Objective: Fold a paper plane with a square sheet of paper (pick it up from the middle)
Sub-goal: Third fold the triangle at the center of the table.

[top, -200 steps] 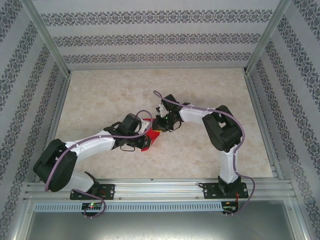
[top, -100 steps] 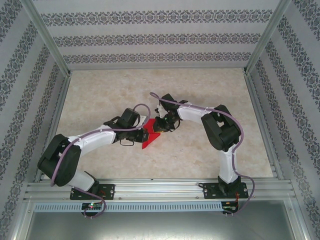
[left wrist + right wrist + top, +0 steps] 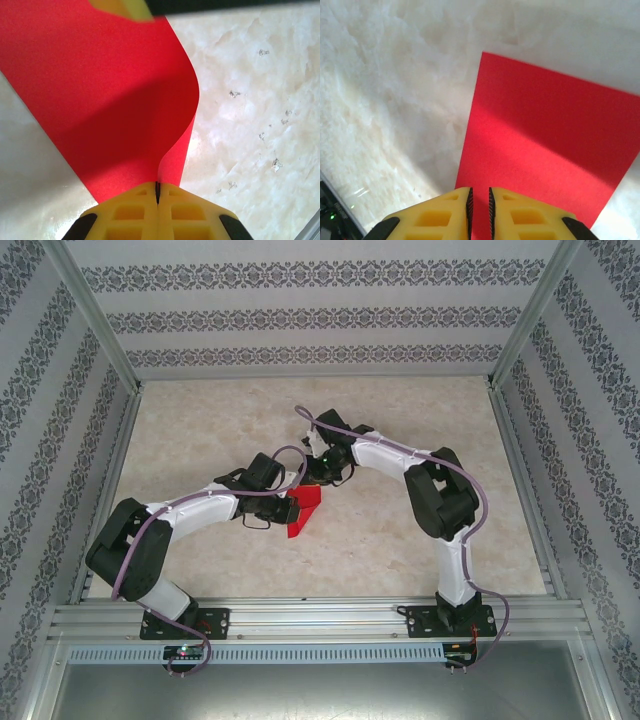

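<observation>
Paper, counted from above: one red sheet of paper, near the middle of the table, a little towards the near edge. Two arms reach in from that edge and meet over it. The left gripper is at the sheet's left side. The right gripper sits just beyond the sheet's far end. From this height I cannot tell how either pair of jaws stands.

Left wrist camera: the left gripper has its two yellow jaws pressed together, pinching the near edge of the sheet of paper. The sheet rises off the table and curls over along its right side. One yellow finger of the other arm shows at the sheet's far end.

Right wrist camera: the right gripper has its jaws a narrow slit apart, with red showing in the slit. Whether they touch the sheet of paper I cannot tell. The sheet spreads flat and unmarked ahead of them, one corner pointing away over the pale table.
</observation>
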